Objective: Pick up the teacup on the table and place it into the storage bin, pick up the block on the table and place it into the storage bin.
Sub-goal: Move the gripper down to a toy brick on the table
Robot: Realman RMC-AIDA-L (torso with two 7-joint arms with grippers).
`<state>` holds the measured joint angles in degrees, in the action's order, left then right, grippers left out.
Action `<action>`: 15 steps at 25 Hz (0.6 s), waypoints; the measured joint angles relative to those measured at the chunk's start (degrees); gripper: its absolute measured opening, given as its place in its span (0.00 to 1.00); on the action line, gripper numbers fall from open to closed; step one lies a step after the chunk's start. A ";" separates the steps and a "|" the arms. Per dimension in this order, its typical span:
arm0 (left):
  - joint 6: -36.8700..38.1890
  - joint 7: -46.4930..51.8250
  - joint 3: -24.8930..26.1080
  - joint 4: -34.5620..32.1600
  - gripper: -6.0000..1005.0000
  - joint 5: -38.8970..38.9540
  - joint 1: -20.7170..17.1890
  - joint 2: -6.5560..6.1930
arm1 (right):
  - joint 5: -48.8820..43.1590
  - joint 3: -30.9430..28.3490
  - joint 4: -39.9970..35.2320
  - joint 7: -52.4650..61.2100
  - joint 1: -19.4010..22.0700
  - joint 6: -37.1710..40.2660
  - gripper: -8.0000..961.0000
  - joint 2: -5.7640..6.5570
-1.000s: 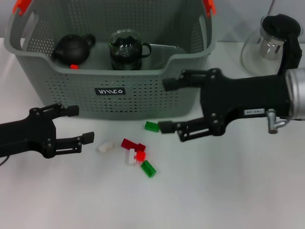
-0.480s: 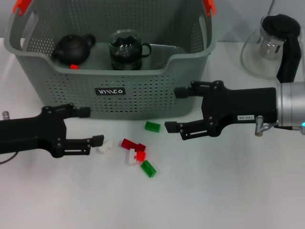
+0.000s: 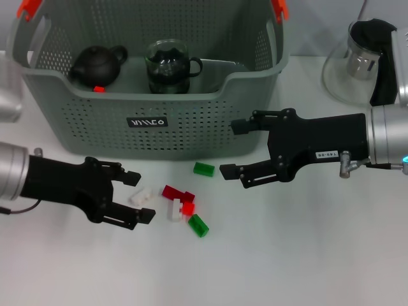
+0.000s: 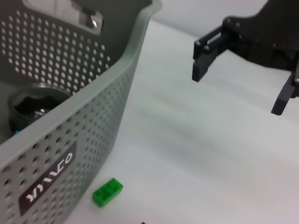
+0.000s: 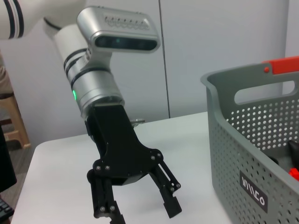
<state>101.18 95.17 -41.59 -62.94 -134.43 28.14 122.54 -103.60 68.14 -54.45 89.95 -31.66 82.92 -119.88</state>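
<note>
**Operator:** Head view status: what has changed over the last second?

**Technician:** The left gripper point(image 3: 137, 196) has advanced from the table's left edge toward the scattered blocks and has tilted downward. Its fingers are spread, and the white block point(image 3: 141, 196) now lies well below the two fingertips, not yet pinched. The right gripper point(image 3: 231, 149) has drawn back slightly to the right and hovers with its fingers spread and nothing between them, just in front of the storage bin point(image 3: 159, 131) and near the green block point(image 3: 203, 169).

**Operator:** Meaning for the task?

**Technician:** Judged from the layout, the teacup step is complete and the block step is in hand. The left arm appears lined up to close on the white block; the next move likely calls for a descent before closing.

**Operator:** Report container contents.

**Technician:** The storage bin holds a dark round teapot point(image 3: 97, 65) at its left, with a small red item point(image 3: 99, 89) just in front of it, and the glass teacup point(image 3: 167, 66) at centre, upright, handle pointing right. No other block is visible inside. To the right of the bin, a glass pitcher point(image 3: 360, 64) with a black handle stands on the table point(image 3: 306, 255), outside the bin.

**Operator:** Remaining blocks?

**Technician:** All lie on the table in front of the bin: the white block, a red cluster point(image 3: 178, 193), a second white piece point(image 3: 174, 210), and another green block point(image 3: 198, 225). The left wrist view confirms the green block point(image 4: 107, 192) lies just beside the bin wall point(image 4: 60, 154), apart from it.
</note>
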 joint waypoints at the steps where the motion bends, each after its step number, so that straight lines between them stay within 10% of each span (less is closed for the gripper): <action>1: 0.06 1.55 -1.12 -0.94 0.87 -0.29 0.22 0.07 | -0.35 -0.01 0.00 0.15 -0.32 -0.01 0.98 0.00; 15: -5.53 18.99 -19.13 -12.38 0.87 -12.43 2.28 1.75 | -2.40 -0.03 0.24 3.92 -1.71 -1.80 0.98 -0.09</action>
<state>95.65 114.16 -60.72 -75.32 -146.86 30.42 124.29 -106.00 68.11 -54.21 93.86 -33.37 81.12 -119.97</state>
